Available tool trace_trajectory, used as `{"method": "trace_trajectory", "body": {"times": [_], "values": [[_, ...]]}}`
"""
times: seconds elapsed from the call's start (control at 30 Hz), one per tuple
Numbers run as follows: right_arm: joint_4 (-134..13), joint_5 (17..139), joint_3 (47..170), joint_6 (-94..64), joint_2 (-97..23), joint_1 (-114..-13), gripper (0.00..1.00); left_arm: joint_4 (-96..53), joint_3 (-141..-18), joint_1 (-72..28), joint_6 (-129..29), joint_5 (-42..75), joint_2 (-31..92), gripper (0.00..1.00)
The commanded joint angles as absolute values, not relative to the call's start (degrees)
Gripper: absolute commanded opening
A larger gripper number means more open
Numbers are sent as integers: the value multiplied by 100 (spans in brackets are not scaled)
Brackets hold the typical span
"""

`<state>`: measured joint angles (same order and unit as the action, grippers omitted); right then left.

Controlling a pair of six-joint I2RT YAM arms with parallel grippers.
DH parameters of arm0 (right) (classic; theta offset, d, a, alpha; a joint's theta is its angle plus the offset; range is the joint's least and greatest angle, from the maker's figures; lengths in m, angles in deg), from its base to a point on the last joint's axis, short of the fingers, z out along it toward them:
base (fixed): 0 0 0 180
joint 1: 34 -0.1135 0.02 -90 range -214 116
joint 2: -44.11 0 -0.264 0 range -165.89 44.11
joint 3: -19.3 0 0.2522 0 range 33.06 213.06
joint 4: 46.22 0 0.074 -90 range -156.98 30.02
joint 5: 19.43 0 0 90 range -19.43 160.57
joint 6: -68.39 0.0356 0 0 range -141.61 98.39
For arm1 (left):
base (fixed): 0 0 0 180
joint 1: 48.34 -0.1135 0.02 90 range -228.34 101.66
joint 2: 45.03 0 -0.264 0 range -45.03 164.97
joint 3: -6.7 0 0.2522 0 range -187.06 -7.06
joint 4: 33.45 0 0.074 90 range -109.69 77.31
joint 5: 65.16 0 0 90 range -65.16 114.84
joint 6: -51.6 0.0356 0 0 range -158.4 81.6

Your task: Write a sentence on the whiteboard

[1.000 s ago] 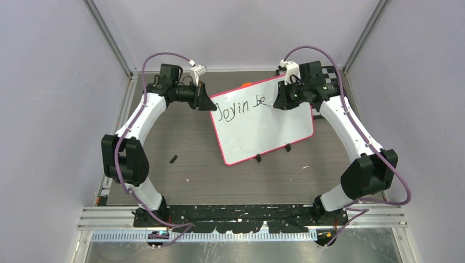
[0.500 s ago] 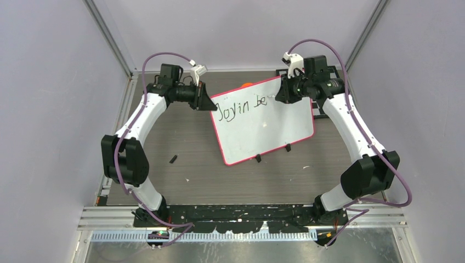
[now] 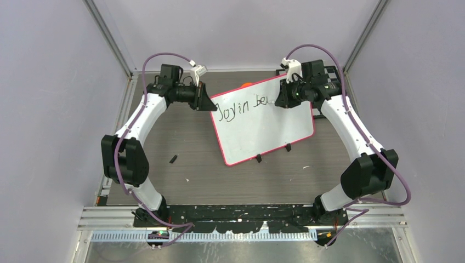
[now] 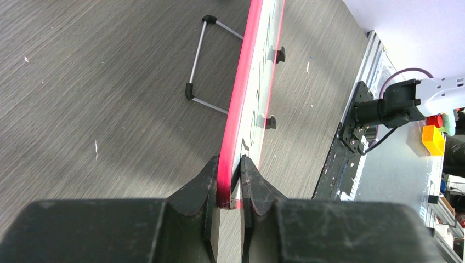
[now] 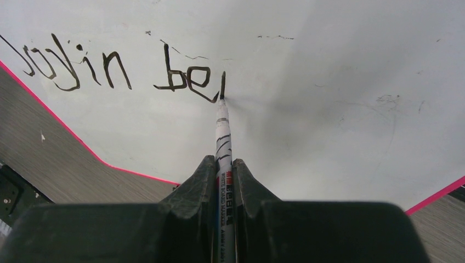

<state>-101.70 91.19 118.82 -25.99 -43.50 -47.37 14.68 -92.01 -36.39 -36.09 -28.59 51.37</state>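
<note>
Right wrist view: a slim white whiteboard marker [image 5: 223, 137] with printed lettering is gripped tightly between the fingers of the right gripper [image 5: 223, 162]. Its dark tip is pressed against the large flat white rectangular whiteboard with a thin pink-red rim [image 5: 329, 82]. The thin dark handwritten sentence [image 5: 112, 68] is only partly written. "Joyin be" can be read, and a short upright stroke is being drawn just after the "e", where the tip touches.

From the top external view the whiteboard is seen tilted at the far middle of the dark wood-grain counter [image 3: 181, 142], between the two arms. In the left wrist view it is seen propped on a thin metal wire stand [image 4: 200, 60]. Its left edge is pinched by the left gripper [image 4: 228, 160], one finger on each face, so the board is braced against the writing pressure.

The step in hand is judged to be the second word, with most of the sentence not yet written. For the next move the tip must be lifted cleanly and shifted slightly rightward. Light, even contact is needed, and the hold on the board's edge must be kept firm.
</note>
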Motion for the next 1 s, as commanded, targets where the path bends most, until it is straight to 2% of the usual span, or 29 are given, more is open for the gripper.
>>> {"method": "trace_trajectory", "body": {"times": [0.0,0.4,0.97], "values": [[-9968,9008,11815,-2618,-4108,-4723,0,1469,-9097,-3471,-3216,-2475,5040,0],[-10050,9017,12302,-2609,-4067,-4633,0,1460,-9109,-3471,-3228,-2477,5035,0],[-10019,9117,12358,-2611,-4247,-4627,0,1459,-9092,-3471,-3220,-2478,5037,0]]}}
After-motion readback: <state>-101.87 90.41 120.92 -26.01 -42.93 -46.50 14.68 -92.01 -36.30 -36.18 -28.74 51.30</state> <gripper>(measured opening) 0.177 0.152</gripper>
